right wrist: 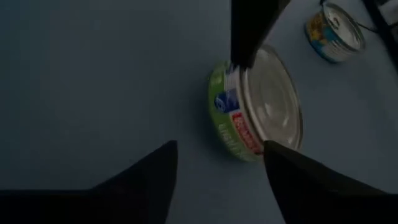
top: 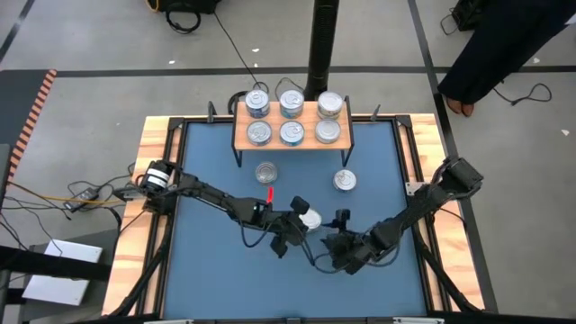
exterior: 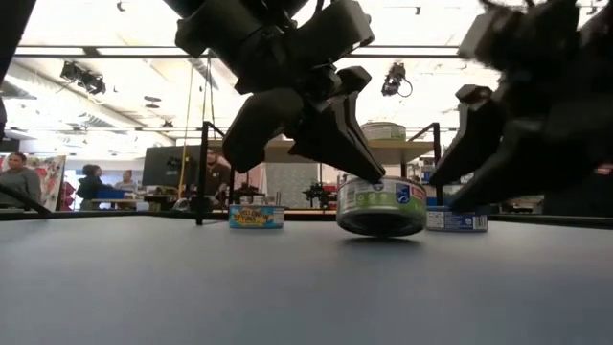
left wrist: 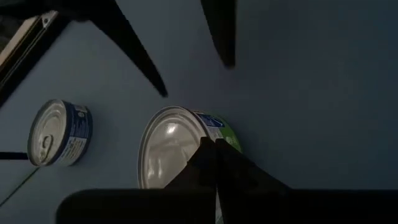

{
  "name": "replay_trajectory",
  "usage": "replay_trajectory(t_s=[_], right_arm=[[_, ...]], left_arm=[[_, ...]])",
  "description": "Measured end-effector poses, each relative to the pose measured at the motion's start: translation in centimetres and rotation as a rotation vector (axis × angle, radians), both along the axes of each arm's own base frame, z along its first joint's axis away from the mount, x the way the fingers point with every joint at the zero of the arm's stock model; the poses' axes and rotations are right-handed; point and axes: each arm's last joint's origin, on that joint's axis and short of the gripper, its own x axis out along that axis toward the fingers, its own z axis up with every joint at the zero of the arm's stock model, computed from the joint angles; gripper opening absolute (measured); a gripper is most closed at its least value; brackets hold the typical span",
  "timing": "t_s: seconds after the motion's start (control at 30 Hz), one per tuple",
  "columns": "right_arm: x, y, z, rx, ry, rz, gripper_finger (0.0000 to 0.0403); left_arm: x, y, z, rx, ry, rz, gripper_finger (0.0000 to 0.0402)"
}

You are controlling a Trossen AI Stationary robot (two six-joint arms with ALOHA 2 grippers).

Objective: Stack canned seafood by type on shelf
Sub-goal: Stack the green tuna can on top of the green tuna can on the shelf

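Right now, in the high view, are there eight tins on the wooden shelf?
No: the shelf carries six tins, in two rows of three.

Both arms are built of dark, near-black jointed links. The left arm (top: 211,196) carries a silver-and-black cylindrical joint housing near the bench's left edge and a small red marking near its wrist. The right arm (top: 423,202) has a blocky dark joint housing near the bench's right edge. Thin black cables loop along the wrists. The fingers (right wrist: 152,180) are flat, matte black, tapering to narrow tips.
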Motion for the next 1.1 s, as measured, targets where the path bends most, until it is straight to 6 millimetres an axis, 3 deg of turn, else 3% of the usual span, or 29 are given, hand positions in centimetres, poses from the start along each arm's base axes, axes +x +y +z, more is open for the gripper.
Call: replay_trajectory(t_s=[0.27,0.53,0.7,1.1], right_arm=[[2.5,1.4,-2.7,-0.26,0.0,-0.051,0.0282],[4.4,2.5,-3.4,-0.429,0.028,-0.077,0.0269],[4.8,2.3,-3.2,-0.431,0.024,-0.097,0.0225],[5.0,1.8,-3.2,-0.4,0.04,-0.108,0.0066]], left_arm=[[0.1,0.3,0.1,-0.053,0.001,0.029,0.0],[0.2,0.3,0.1,-0.057,0.001,0.032,0.0],[0.2,0.3,0.1,-0.083,0.001,0.034,0.0],[0.2,0.1,0.4,-0.13,-0.011,0.017,0.0]])
